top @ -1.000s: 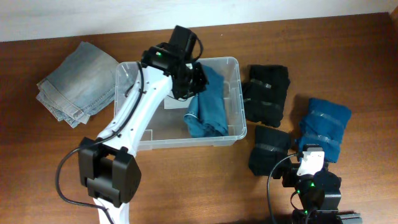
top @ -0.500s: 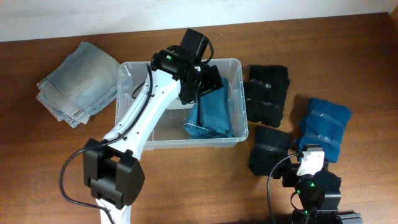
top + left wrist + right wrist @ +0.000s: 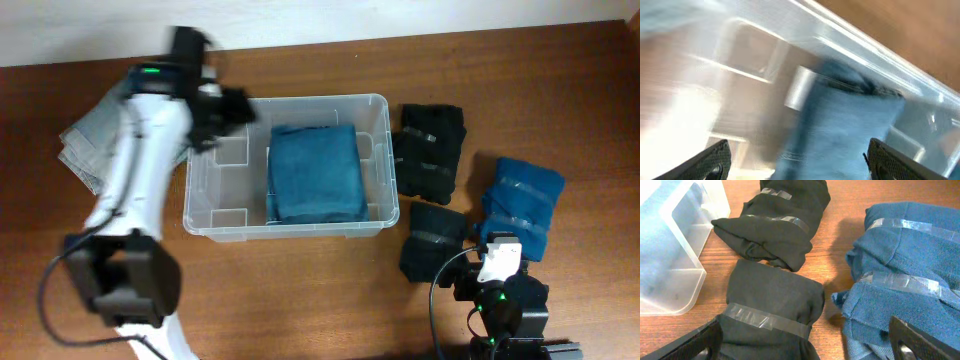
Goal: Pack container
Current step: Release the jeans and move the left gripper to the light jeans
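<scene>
My left pincer (image 3: 800, 161), spread empty at ten o'clock of the clear plastic container (image 3: 320, 97), could clip its rim and jolt the folded blue denim (image 3: 313, 172).

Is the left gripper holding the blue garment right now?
No, the folded blue garment lies flat in the container, and the left gripper is open and apart from it, by the far left corner.

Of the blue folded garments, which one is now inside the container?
The untaped blue one, lying flat in the container; the taped blue bundle and the pale jeans lie outside it.
</scene>
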`<state>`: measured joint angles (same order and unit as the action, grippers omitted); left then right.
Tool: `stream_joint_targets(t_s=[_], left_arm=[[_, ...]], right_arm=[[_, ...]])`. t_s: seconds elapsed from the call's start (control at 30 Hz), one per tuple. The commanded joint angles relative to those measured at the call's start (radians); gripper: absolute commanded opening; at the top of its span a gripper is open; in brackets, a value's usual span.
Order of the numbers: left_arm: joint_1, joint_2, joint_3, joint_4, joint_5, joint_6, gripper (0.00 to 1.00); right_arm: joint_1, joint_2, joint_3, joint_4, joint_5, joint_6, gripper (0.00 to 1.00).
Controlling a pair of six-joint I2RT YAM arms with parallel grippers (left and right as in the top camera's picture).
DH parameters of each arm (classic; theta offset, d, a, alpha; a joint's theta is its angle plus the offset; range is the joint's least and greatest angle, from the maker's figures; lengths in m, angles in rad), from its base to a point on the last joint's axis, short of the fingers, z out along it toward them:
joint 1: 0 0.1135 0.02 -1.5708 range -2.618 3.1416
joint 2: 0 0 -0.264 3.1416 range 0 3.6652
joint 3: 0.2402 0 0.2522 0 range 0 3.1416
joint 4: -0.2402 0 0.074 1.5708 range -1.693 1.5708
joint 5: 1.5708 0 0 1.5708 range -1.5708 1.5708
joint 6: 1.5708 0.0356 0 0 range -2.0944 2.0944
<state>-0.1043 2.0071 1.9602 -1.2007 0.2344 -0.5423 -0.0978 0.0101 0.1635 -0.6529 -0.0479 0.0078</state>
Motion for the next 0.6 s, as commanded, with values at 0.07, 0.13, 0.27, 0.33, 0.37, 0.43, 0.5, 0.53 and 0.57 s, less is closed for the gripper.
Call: stream_joint_targets(t_s=[0.07,0.13,0.27,0.33,0.37,0.43,0.5,0.53,0.57], left_arm=[[0.237,-0.048,0.018,-0.007,-0.018,0.089,0.94],[0.314,-0.048,0.018,0.015,-0.023,0.089,0.97],[0.456,-0.034,0.017,0.061,-0.022,0.104,0.99],[0.515,-0.015,0.017,0.076,-0.022,0.137,0.99],[0.543,0.001,0.017,0.079,-0.019,0.149,0.99],[0.592,0.039,0.017,0.082,0.01,0.199,0.99],[0.639,0.094,0.017,0.083,0.068,0.255,0.99],[0.656,0.118,0.017,0.083,0.096,0.276,0.99],[0.676,0.148,0.017,0.084,0.126,0.3,0.99]], right_arm=[[-0.007,-0.006,-0.006,0.0,-0.008,0.007,0.98],[-0.007,-0.006,-0.006,-0.001,-0.008,0.007,0.98],[-0.007,-0.006,-0.006,0.0,-0.008,0.007,0.98],[-0.007,-0.006,-0.006,0.0,-0.008,0.007,0.98],[-0.007,-0.006,-0.006,0.0,-0.008,0.007,0.98],[-0.007,-0.006,-0.006,-0.001,-0.008,0.007,0.98],[-0.007,-0.006,-0.006,0.0,-0.008,0.007,0.98],[-0.007,-0.006,-0.006,0.0,-0.008,0.007,0.98],[-0.007,-0.006,-0.006,0.0,-0.008,0.007,0.98]])
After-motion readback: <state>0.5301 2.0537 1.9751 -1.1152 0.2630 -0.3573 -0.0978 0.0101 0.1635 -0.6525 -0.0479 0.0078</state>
